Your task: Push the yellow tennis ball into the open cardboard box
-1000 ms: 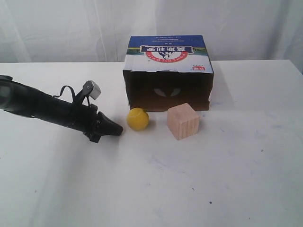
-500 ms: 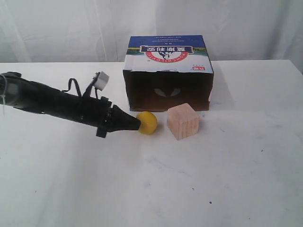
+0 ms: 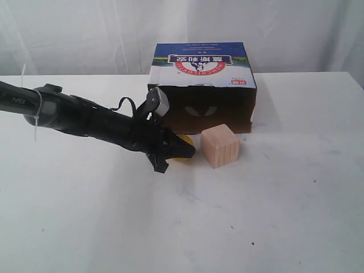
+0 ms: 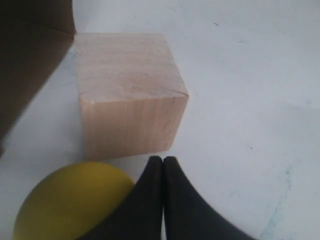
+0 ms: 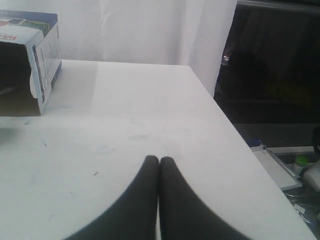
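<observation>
The yellow tennis ball (image 3: pixel 182 139) lies on the white table just in front of the open cardboard box (image 3: pixel 202 68), mostly hidden behind my left gripper (image 3: pixel 191 151). That gripper is shut and empty, and its side rests against the ball. In the left wrist view the ball (image 4: pixel 70 200) sits beside the shut fingertips of the left gripper (image 4: pixel 163 160), and the box's dark inside (image 4: pixel 25 65) lies past it. My right gripper (image 5: pixel 159 160) is shut over bare table, far from the box (image 5: pixel 40 60), and is out of the exterior view.
A light wooden cube (image 3: pixel 219 145) stands just right of the ball, in front of the right part of the box's opening; it shows straight ahead of the left fingertips (image 4: pixel 127 95). The table's right edge (image 5: pixel 235 130) drops off near the right gripper.
My left arm has swept right and a little forward. The ball has rolled right, toward the cube, and is now largely hidden behind the gripper. The cube and box have stayed put.
</observation>
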Tool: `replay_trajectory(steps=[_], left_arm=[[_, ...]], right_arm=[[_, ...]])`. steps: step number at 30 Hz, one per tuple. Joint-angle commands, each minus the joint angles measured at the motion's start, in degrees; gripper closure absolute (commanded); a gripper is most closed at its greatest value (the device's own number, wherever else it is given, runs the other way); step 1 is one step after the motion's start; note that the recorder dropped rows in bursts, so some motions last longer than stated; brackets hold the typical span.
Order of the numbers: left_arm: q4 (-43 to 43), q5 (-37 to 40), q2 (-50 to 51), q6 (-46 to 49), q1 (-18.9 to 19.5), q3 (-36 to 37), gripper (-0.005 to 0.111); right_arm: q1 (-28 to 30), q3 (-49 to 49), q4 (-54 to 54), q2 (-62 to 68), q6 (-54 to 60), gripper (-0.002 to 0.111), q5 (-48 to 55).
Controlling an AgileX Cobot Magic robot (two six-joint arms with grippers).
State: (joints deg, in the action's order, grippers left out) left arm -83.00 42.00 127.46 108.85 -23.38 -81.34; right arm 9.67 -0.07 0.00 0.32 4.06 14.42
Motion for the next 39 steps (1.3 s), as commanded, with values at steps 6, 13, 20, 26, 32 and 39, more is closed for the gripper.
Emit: replay_trajectory(steps=[6, 13, 20, 26, 32, 39], left_arm=[[-6.4, -4.6, -0.1, 6.2, 0.0, -0.1, 0.107], [-12.9, -5.1, -0.1, 11.6, 0.1, -0.1, 0.107], [-13.9, -5.0, -0.1, 12.5, 0.1, -0.1, 0.107], [-14.8, -4.5, -0.2, 12.5, 0.4, -0.1, 0.107], [-15.8, 0.1, -0.2, 12.4, 1.6, -0.1, 0.107], [-15.8, 0.2, -0.2, 12.0, 1.6, -0.1, 0.107]], right_arm=[[0.5, 0.1, 0.0, -0.3, 0.2, 0.108, -0.8], [0.5, 0.1, 0.0, -0.3, 0.2, 0.108, -0.8], [0.5, 0.1, 0.0, -0.3, 0.2, 0.108, -0.8], [0.5, 0.1, 0.0, -0.3, 0.2, 0.108, -0.8], [0.5, 0.1, 0.0, -0.3, 0.2, 0.108, -0.8], [0.5, 0.1, 0.0, -0.3, 0.2, 0.108, -0.8]])
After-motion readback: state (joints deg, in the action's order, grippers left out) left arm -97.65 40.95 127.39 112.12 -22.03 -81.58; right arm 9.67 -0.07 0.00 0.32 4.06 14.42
